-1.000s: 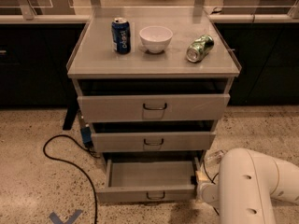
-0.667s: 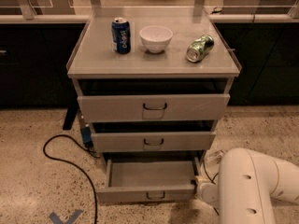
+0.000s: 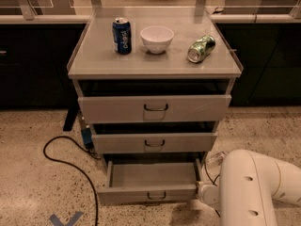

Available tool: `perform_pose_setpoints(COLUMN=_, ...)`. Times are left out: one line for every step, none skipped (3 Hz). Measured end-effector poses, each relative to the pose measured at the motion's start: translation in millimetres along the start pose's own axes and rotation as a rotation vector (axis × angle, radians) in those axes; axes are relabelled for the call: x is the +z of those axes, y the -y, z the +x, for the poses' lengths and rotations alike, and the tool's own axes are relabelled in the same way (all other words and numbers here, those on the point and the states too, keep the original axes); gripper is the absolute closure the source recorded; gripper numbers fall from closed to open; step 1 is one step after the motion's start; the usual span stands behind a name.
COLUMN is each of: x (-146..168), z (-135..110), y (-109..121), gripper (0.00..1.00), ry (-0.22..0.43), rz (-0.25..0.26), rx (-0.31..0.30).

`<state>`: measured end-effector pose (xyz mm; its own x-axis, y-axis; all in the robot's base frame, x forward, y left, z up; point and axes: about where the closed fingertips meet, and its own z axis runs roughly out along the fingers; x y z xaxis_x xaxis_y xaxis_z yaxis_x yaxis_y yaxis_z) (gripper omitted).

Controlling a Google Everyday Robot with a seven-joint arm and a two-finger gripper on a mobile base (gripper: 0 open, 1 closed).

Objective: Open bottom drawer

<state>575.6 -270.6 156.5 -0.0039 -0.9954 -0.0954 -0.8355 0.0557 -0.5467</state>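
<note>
The bottom drawer [image 3: 149,193] is the lowest and narrowest of the grey cabinet's three drawers. It stands pulled out, with its shallow empty grey tray [image 3: 153,174] showing and a small dark wire handle [image 3: 156,195] at the centre of its front. My white arm [image 3: 249,187] comes in from the lower right. My gripper [image 3: 203,192] is at the drawer's right front corner, low near the floor and mostly hidden behind the arm.
On the cabinet top [image 3: 103,62] stand a blue can [image 3: 122,36], a white bowl [image 3: 157,38] and a green can [image 3: 201,48] lying on its side. The top drawer [image 3: 155,108] and middle drawer [image 3: 154,143] are slightly out. A black cable [image 3: 61,157] loops on the floor at left.
</note>
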Motion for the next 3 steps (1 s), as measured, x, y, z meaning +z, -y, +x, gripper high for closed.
perform_pose_setpoints(x=0.0, z=0.0, y=-0.1, gripper=1.0, ry=0.0, rz=0.0, rx=0.0)
perform_pose_setpoints(x=-9.2, z=0.7, y=-18.3, gripper=1.0, ry=-0.017, rz=0.006, rx=-0.016)
perform_pose_setpoints(x=-41.6, z=-4.5, y=-56.7, gripper=1.0, ry=-0.02, rz=0.047, rx=-0.023)
